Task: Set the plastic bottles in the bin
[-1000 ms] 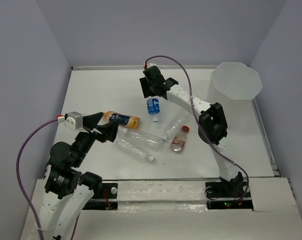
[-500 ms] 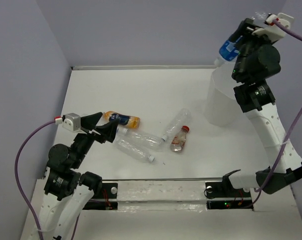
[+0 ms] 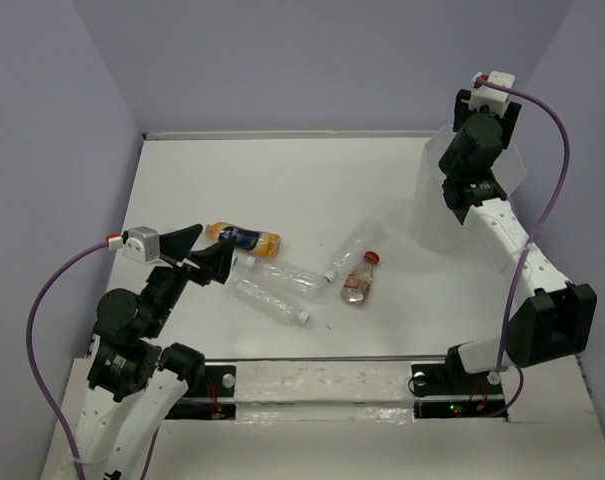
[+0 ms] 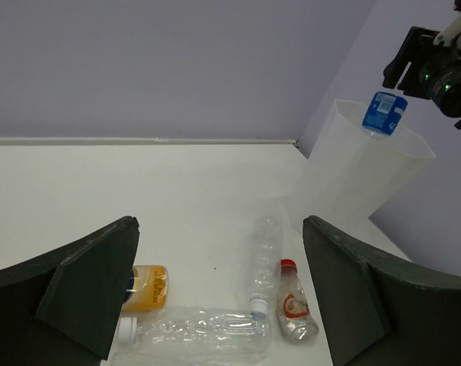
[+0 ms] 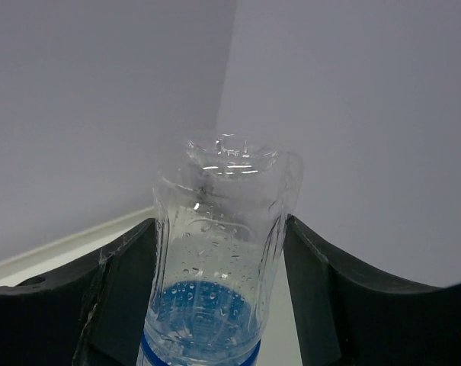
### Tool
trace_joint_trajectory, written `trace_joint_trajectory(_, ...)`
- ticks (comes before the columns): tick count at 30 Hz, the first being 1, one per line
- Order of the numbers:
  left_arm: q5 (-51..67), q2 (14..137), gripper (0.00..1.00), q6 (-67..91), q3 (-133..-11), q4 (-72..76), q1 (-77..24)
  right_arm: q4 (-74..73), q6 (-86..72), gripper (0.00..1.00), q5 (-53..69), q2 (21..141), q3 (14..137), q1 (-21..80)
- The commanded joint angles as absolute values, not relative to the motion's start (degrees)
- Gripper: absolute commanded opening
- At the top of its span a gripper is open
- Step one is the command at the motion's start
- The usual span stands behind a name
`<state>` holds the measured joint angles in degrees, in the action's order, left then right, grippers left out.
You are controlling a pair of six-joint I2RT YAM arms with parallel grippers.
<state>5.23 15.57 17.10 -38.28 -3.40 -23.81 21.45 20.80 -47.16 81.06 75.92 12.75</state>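
Note:
My right gripper [image 5: 219, 229] is shut on the blue-labelled bottle [image 5: 215, 267]. In the left wrist view it holds that bottle [image 4: 383, 113] just above the rim of the translucent white bin [image 4: 352, 175]. In the top view the right wrist [image 3: 477, 140] covers the bottle over the bin [image 3: 432, 215]. My left gripper [image 3: 207, 252] is open and empty, just left of the orange-filled bottle [image 3: 244, 238]. Three clear crinkled bottles [image 3: 282, 272] [image 3: 267, 300] [image 3: 354, 245] and a red-capped bottle [image 3: 359, 282] lie on the table.
The white table is walled by grey panels on the left, back and right. The bin stands in the back right corner against the right wall. The bottles lie in a cluster at the table's middle, in front of my left gripper [image 4: 219, 223].
My right arm lifted the blue-labelled bottle from the back middle of the table, swung it to the bin, and now holds it lower over the rim. The left arm has not moved.

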Motion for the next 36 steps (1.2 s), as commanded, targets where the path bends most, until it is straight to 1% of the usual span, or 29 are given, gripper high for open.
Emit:
trace_joint_trajectory(1,2.99,16.34,0.99,17.58,-39.46,-2.02,-24.35,22.95,15.04,0.57,-46.85,77.61,74.8,12.66)
trace_joint_trajectory(4,2.64,16.7,0.99,17.67,-39.55,-2.02,-24.43,12.35,8.55,0.9,-44.31,76.38,76.98,12.66)
trace_joint_trajectory(5,2.55,16.79,0.99,17.67,-39.55,-2.02,-24.43,12.31,8.53,0.94,-43.08,75.85,77.78,12.66)
trace_joint_trajectory(6,2.11,17.05,0.99,17.58,-39.55,-2.11,-24.43,8.22,6.09,0.97,-42.02,75.24,79.44,12.66)
trace_joint_trajectory(10,1.76,18.1,0.99,17.67,-39.81,-2.37,-24.08,1.94,3.34,0.98,-38.32,72.34,82.61,18.7)
trace_joint_trajectory(11,2.11,18.98,0.99,17.58,-39.9,-2.55,-23.91,0.19,3.77,0.98,-38.23,71.9,83.05,24.12)
trace_joint_trajectory(14,2.55,20.39,0.99,17.58,-40.08,-2.9,-22.77,-3.41,3.0,0.98,-40.16,71.81,81.57,33.28)
trace_joint_trajectory(16,2.46,20.57,0.99,17.67,-40.08,-2.9,-22.5,-6.84,-4.44,0.98,-40.52,72.07,79.46,39.08)
trace_joint_trajectory(17,2.55,20.57,0.99,17.75,-40.08,-2.9,-22.33,-9.64,-10.31,0.98,-39.04,72.07,75.8,40.24)
trace_joint_trajectory(19,2.55,20.65,0.99,17.75,-40.08,-2.9,-22.33,-12.12,-16.41,0.98,-39.11,71.98,71.57,43.58)
trace_joint_trajectory(20,2.98,20.65,0.99,17.75,-40.08,-2.9,-22.32,-12.48,-21.92,0.97,-39.11,71.81,67.19,44.55)
trace_joint_trajectory(21,2.99,20.74,0.99,17.84,-39.99,-2.9,-22.32,-12.74,-21.97,0.97,-39.81,71.72,67.15,45.34)
trace_joint_trajectory(24,3.78,20.74,0.99,17.84,-39.9,-2.55,-22.41,-12.74,-34.58,0.97,-41.05,71.72,58.65,45.97)
trace_joint_trajectory(26,3.87,20.66,0.99,17.93,-39.9,-2.55,-22.33,-11.87,-37.34,0.96,-41.13,73.11,56.61,45.97)
trace_joint_trajectory(28,4.22,20.74,0.99,18.02,-39.9,-2.55,-22.33,-11.95,-41.12,0.96,-41.92,74.96,55.47,45.97)
trace_joint_trajectory(31,4.57,20.74,0.99,17.93,-39.9,-2.64,-22.32,-11.87,-43.76,0.97,-44.46,80.49,56.25,45.97)
trace_joint_trajectory(32,4.66,20.66,0.99,18.02,-39.9,-2.64,-22.32,-11.87,-43.77,0.98,-45.08,80.51,56.51,45.97)
trace_joint_trajectory(36,5.1,20.92,0.99,18.11,-39.81,-2.72,-22.41,-10.9,-44.47,0.98,-42.46,86.12,58.09,42.37)
